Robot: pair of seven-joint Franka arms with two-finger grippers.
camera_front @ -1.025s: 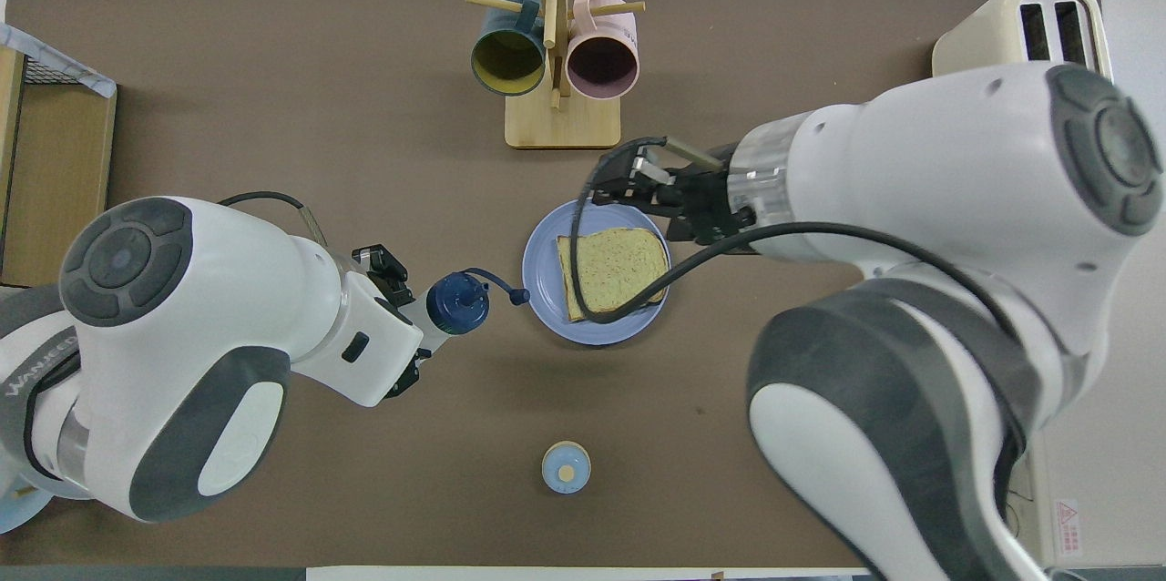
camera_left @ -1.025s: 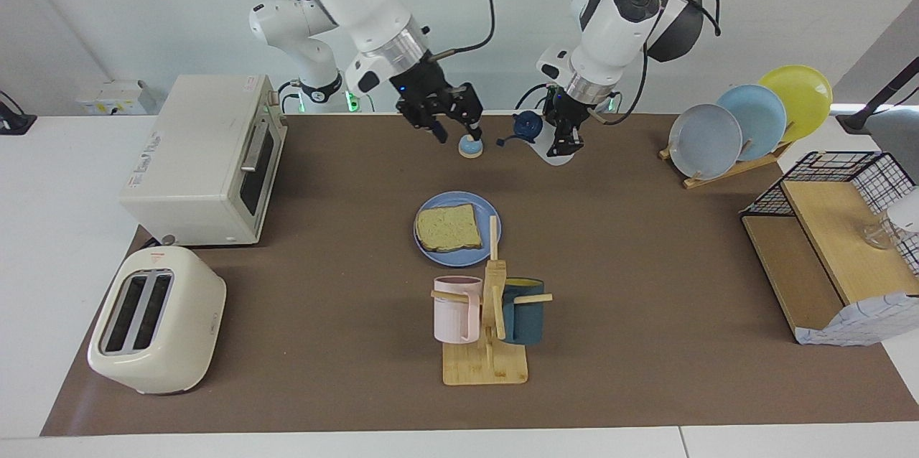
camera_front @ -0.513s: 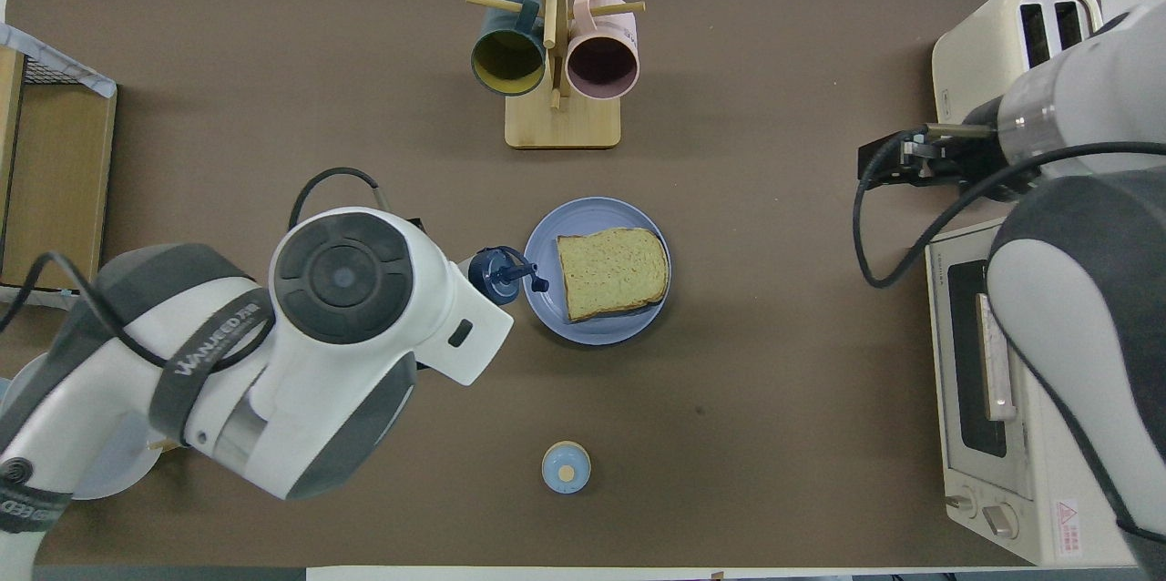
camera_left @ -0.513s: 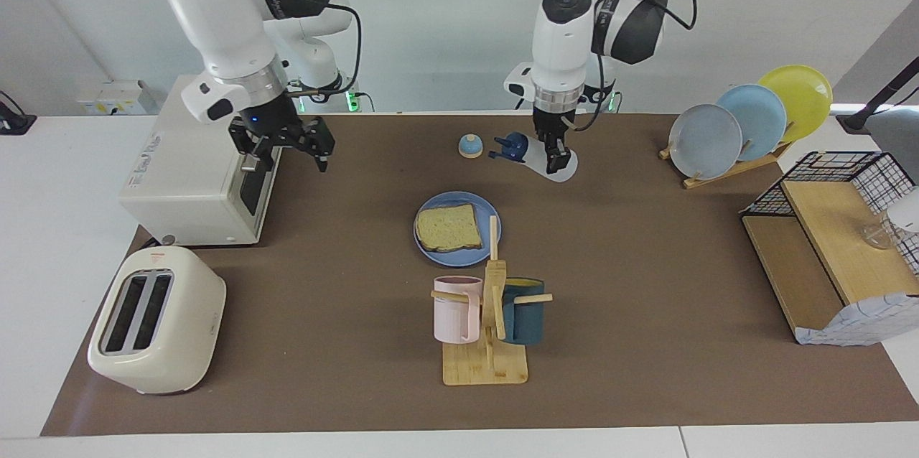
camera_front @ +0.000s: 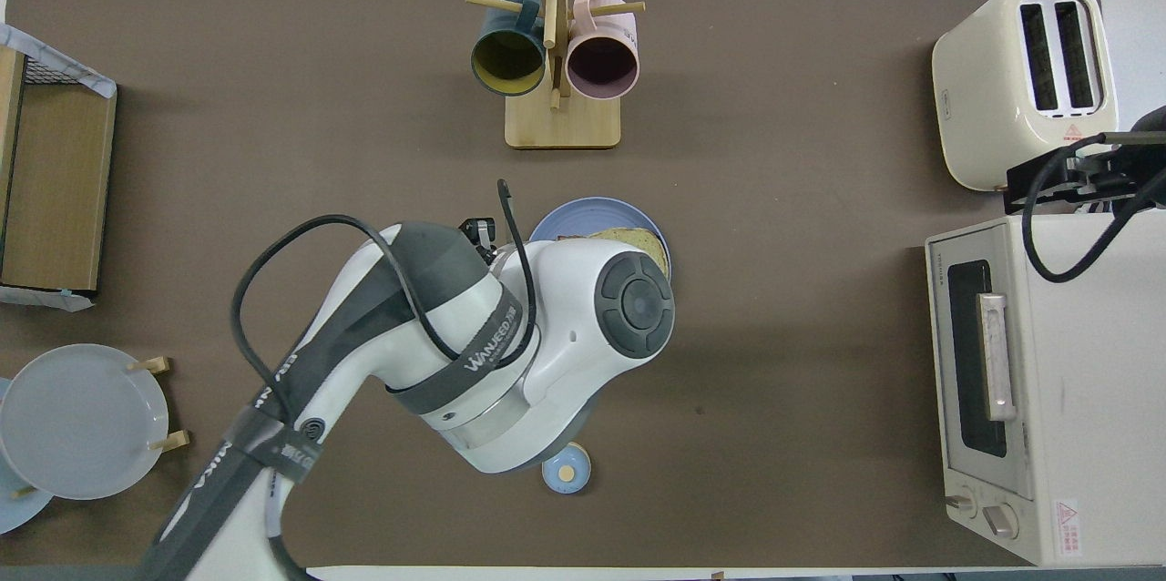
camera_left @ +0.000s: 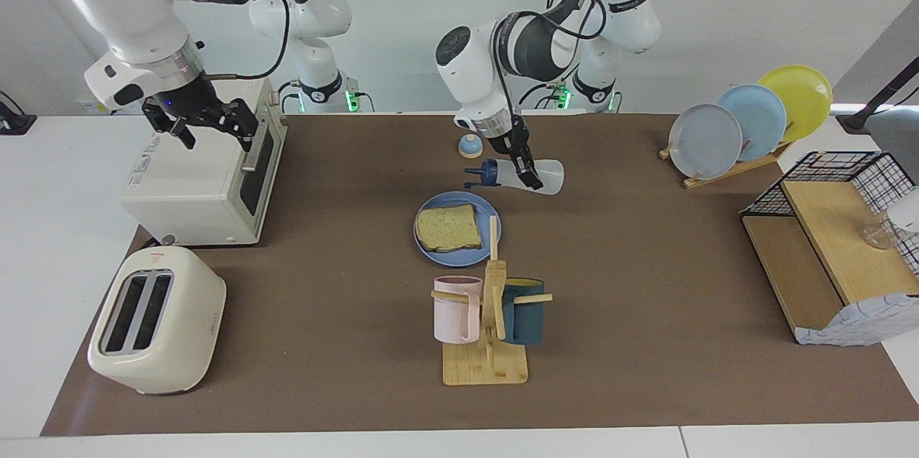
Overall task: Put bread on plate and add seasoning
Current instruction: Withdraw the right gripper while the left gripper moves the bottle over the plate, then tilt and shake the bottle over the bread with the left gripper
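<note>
bread [camera_left: 448, 227] lies flat on the blue plate [camera_left: 490, 241] in the middle of the brown mat [camera_left: 646, 343]. the left gripper [camera_left: 528, 178] pinches the seasoning bottle [camera_left: 524, 176] around its pale body, holding it on its side in the air over the mat just robot-side of the plate, its dark blue cap [camera_left: 485, 174] pointing toward the right arm's end of the table. from overhead the left arm [camera_front: 510, 335] covers the bottle and much of the plate, and its grey band reads "wanjeed". a small blue-domed bell [camera_left: 469, 146] sits on the mat nearer to the robots than the plate. the right gripper [camera_left: 212, 129], fingers spread with nothing between them, hangs over the white toaster oven [camera_left: 194, 171] at the right arm's end of the table; the oven's top carries printed writing too small to read, and a red-and-white warning label shows by its knobs [camera_front: 988, 513]. a cream two-slot toaster [camera_left: 154, 318] stands farther from the robots than the oven. a wooden mug tree [camera_left: 492, 314] with a pink mug [camera_left: 456, 309] and a dark teal mug [camera_left: 523, 311] stands farther from the robots than the plate.
</note>
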